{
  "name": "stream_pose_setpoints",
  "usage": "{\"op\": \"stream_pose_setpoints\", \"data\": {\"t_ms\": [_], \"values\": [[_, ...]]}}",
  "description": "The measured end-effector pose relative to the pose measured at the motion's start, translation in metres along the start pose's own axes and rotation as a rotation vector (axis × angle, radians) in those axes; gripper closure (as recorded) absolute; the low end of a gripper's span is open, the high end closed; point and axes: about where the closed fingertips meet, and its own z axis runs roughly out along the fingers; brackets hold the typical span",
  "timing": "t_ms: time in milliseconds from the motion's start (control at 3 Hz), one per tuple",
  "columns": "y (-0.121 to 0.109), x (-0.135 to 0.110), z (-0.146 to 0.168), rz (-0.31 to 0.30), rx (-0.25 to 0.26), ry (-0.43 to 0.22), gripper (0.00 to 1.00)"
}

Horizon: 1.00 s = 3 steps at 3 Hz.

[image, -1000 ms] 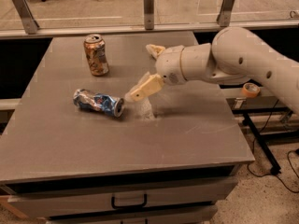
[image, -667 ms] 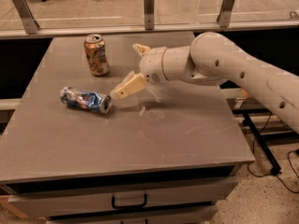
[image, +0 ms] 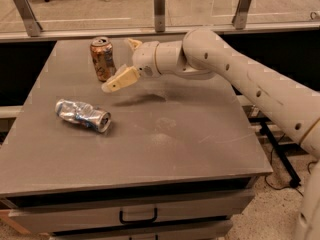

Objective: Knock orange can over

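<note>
The orange can [image: 102,59] stands upright at the far left of the grey table [image: 200,149]; it is orange-gold with pale mottling and a silver top. My gripper [image: 116,65] is open, just to the right of the can and very close to it. The lower finger [image: 120,79] points down-left below the can's right side, and the upper finger [image: 133,44] sits behind, at the height of the can's top. I cannot tell whether a finger touches the can. The white arm [image: 240,69] reaches in from the right.
A crushed blue-and-silver can [image: 82,115] lies on its side at the left of the table, in front of the orange can. A drawer with a black handle [image: 137,218] is under the table's front edge. Metal rail posts [image: 159,8] stand behind the table.
The arm has swung left and toward the back of the table, bringing the gripper from the middle up beside the orange can. The crushed can has shifted left. The orange can has not moved.
</note>
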Motion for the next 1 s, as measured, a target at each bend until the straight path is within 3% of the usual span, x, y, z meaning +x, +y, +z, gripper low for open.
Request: {"op": "stream_pose_setpoints", "data": {"t_ms": [333, 667, 1000], "values": [[-0.012, -0.003, 0.022, 0.013, -0.034, -0.016, 0.00], [-0.014, 0.007, 0.050, 0.027, -0.050, 0.011, 0.00], [-0.020, 0.015, 0.070, 0.041, -0.080, 0.020, 0.24]]}}
